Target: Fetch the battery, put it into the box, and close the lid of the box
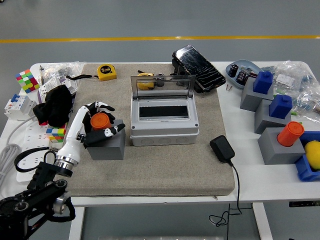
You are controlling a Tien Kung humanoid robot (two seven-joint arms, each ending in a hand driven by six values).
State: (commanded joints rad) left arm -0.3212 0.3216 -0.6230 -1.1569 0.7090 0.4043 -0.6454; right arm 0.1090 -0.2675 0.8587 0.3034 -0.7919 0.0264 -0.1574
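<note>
An orange battery [100,121] stands upright in a grey block [106,144] on the left of the beige mat. My left hand [109,119] reaches in from the lower left and its fingers [101,106] and thumb are curled around the battery, which still sits in the block. The grey box [164,131] stands at the mat's centre, right of the block, with its clear lid [162,85] raised upright at the back. My right arm is out of view.
A yellow tape measure [106,72] and a black case [198,67] lie at the back. A black adapter [222,148] with its cable lies right of the box. Grey blocks with blue and orange parts [280,134] stand at the right. A black cloth [56,104] lies at the left.
</note>
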